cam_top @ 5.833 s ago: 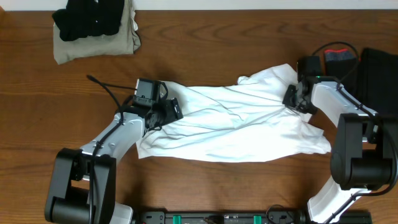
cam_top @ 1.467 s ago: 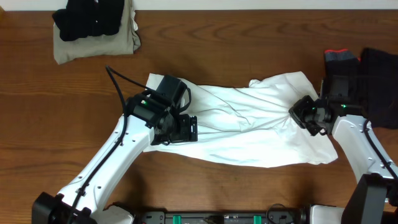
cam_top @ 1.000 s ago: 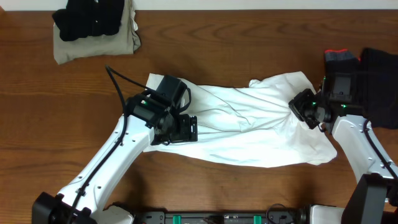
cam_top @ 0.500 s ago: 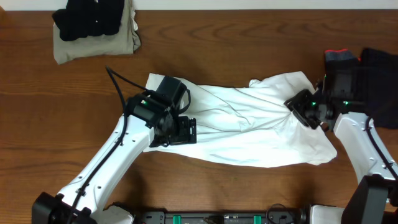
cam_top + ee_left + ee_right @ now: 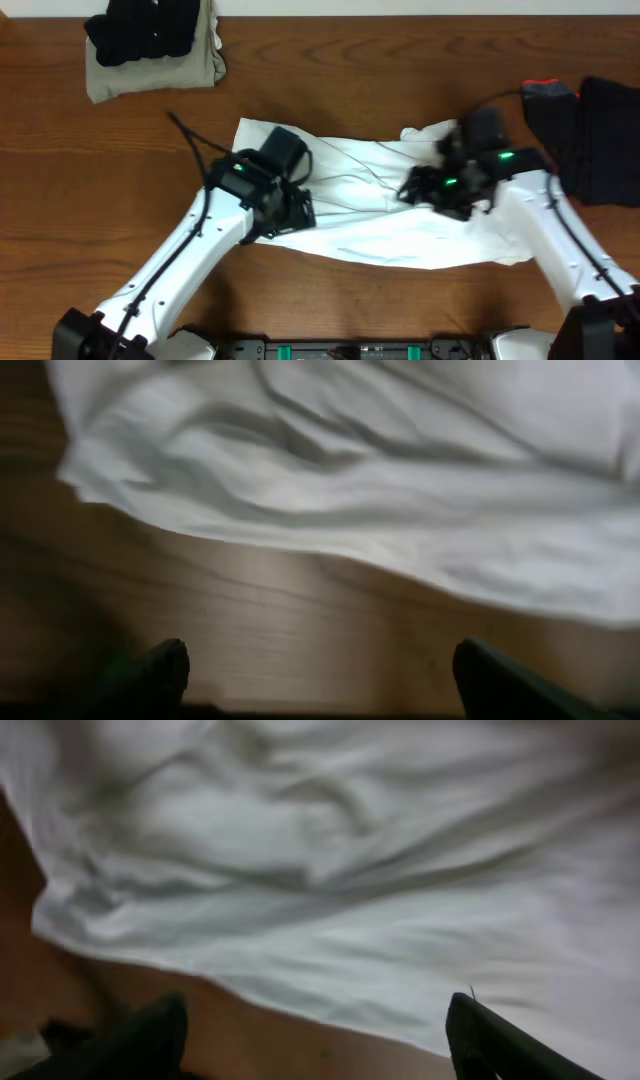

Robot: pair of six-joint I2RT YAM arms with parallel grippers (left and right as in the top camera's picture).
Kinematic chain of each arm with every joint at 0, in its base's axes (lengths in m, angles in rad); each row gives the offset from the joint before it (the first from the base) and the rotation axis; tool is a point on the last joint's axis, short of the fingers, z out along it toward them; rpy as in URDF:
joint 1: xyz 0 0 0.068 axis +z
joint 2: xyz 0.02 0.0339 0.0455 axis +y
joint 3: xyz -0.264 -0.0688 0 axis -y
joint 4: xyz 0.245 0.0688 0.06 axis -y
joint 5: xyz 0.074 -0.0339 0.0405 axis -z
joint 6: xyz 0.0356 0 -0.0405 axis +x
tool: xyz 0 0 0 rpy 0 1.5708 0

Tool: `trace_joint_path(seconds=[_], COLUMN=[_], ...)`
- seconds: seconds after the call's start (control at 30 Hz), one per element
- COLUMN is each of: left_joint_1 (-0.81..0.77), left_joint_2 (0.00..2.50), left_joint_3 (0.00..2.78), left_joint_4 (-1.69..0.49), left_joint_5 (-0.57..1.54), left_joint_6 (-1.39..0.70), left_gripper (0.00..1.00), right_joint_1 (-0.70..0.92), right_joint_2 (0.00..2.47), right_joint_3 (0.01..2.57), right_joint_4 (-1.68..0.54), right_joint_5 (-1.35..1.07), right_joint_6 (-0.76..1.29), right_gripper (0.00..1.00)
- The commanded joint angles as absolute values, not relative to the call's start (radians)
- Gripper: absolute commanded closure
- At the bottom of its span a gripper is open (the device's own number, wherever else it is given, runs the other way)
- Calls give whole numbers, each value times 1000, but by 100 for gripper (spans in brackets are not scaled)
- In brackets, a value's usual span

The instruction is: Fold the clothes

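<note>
A wrinkled white shirt (image 5: 370,225) lies spread across the middle of the wooden table, one of the clothes. My left gripper (image 5: 295,212) hovers at the shirt's left part, near its front hem. In the left wrist view the left gripper (image 5: 325,675) is open over bare wood, the shirt (image 5: 350,480) just beyond its fingertips (image 5: 165,665). My right gripper (image 5: 415,190) is over the shirt's right half. Seen from the right wrist, this gripper (image 5: 320,1035) stands open with nothing between the jaws, above the edge of the shirt (image 5: 330,870).
A black piece (image 5: 145,28) sits on a folded khaki piece (image 5: 150,75) at the back left. Dark garments (image 5: 605,140), one with red-orange trim (image 5: 545,88), lie at the right edge. Bare table (image 5: 400,60) shows behind and in front of the shirt.
My right gripper has opened, released the shirt's right side and swung left over the shirt. The left arm has risen and shifted, its jaws staying open.
</note>
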State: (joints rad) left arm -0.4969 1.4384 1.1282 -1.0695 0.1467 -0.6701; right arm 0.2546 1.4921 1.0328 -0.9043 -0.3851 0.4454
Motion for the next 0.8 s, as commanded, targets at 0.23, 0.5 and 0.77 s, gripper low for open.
trace_joint_path(seconds=[0.23, 0.5, 0.77], left_joint_1=[-260, -204, -222], left_joint_2=[1444, 1444, 1447], left_joint_3=[1134, 1117, 1008], left_joint_4=[-1161, -1162, -1083], left_joint_5=[108, 289, 323], left_joint_6=[-856, -1046, -1201], left_gripper=[13, 14, 23], right_joint_1=[582, 611, 503], right_joint_2=[1536, 1549, 1549], right_joint_3=[1045, 1045, 1045], right_joint_4=[-768, -732, -819], right_joint_5=[-46, 101, 100], right_joint_6=[295, 434, 526], right_gripper=[12, 1, 1])
